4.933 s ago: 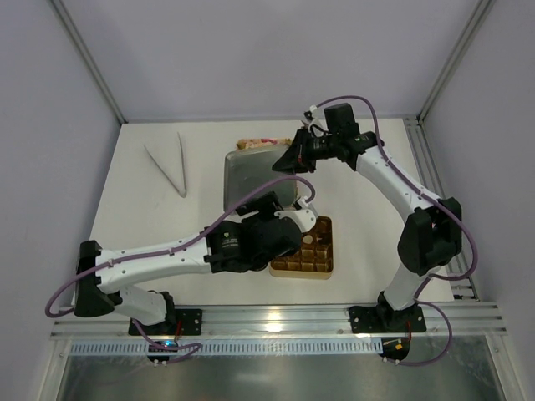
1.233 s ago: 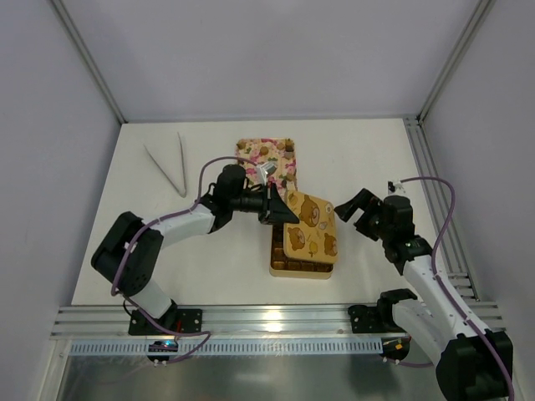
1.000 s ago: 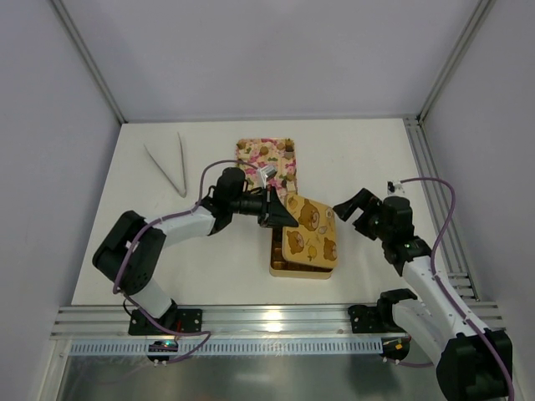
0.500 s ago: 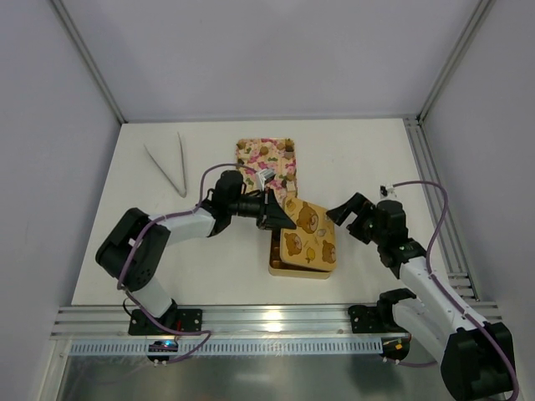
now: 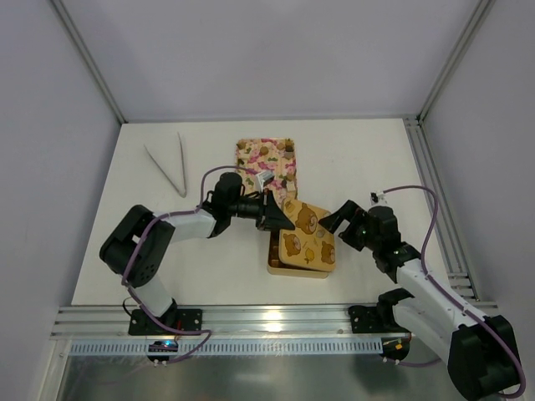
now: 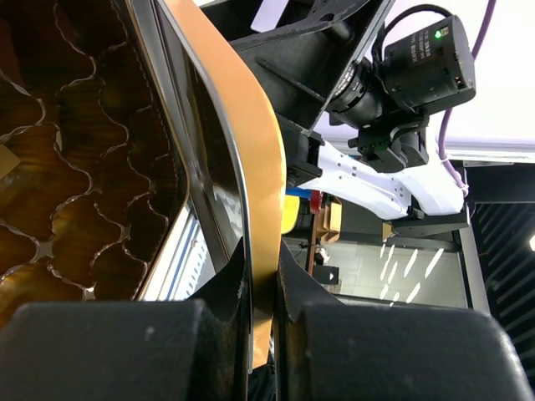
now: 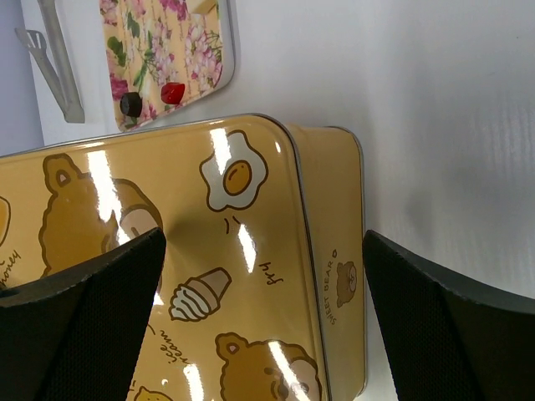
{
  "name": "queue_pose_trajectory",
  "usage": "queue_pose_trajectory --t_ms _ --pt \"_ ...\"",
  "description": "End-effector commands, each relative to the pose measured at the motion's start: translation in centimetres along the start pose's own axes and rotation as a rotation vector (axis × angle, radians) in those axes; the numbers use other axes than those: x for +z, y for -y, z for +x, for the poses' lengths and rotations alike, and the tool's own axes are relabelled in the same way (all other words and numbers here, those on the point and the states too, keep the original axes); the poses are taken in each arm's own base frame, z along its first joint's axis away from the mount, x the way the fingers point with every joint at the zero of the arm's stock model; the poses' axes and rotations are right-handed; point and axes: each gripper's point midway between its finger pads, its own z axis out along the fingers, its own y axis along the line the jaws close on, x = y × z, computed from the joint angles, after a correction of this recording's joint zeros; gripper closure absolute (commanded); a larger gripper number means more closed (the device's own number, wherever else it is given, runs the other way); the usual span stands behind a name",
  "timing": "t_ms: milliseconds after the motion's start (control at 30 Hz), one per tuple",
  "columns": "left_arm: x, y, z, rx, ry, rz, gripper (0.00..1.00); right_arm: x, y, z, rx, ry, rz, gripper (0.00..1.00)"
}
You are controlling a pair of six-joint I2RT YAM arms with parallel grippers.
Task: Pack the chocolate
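**As the lid comes down, the packing looks nearly finished**

Where the gold box (image 5: pixel 272 261) lay open a few seconds ago with its grid on show, the bear-printed lid (image 5: pixel 308 236) now covers most of it. It sits lower than it did half a second back, though askew, with the box's left edge exposed. I take this as the closing step: the filling is over, and seating the lid squarely is what remains.

One dark bit of chocolate (image 7: pixel 129 103) lies at the edge of the floral tray (image 7: pixel 159 50). Whatever fills the box's cells is only partly hidden from me under the lid.

Stretched low across the bench (image 5: pixel 376 159), the left arm points its wrist toward the box. The left fingers (image 5: pixel 272 215) are clamped on the lid's rim, holding that side up off the grid. The right arm has swung down from the tray and now crouches by the box's right side. The right fingers (image 5: pixel 337 224) are spread wide, framing the lid's corner without touching it, as far as I can see.
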Motion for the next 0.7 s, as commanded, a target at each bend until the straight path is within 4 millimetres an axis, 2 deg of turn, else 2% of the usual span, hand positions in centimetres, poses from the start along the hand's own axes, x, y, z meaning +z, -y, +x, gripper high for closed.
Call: queue_pose_trajectory --t_ms 0,667 --pt "-0.3 0.3 -0.4 0.033 0.003 0.035 0.99 0.3 -0.9 -0.7 0.012 0.043 -0.04 0.0" --pt "-0.9 -1.4 -0.8 -0.003 0.024 0.033 0.98 0.9 -1.2 1.7 0.088 -0.027 -0.123 0.0"
